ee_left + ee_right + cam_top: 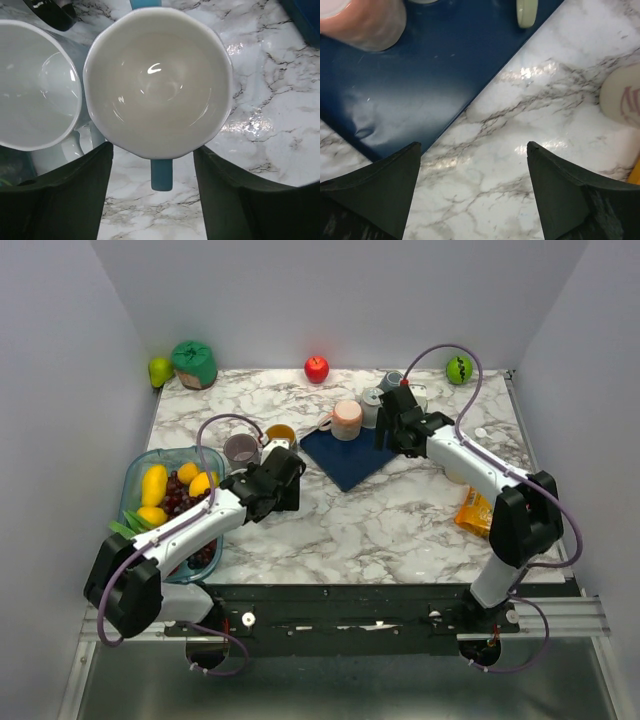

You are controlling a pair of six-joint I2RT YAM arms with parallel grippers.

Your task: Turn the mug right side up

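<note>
Left pincer [153,146]: open, its two dark fingers [75,200] spread and gripping nothing. The mug [157,82] stands just beyond the fingertips, upright with its mouth facing up, its glossy white inside in full view and its blue handle [161,175] pointing back into the gap between the fingers. Whether the fingertips touch its rim cannot be told. A second mug [35,85], also mouth up, stands just beside it on the left. Both rest on the marbled surface [270,100].

Right pincer [474,144]: wide open and holding nothing, above bare marble at the edge of a dark blue cloth [420,75]. A pink cup [362,20] sits on the cloth further out.

From above, a clear tub of fruit [135,475] lies by the left arm, and a red apple [316,368] at the far edge.
</note>
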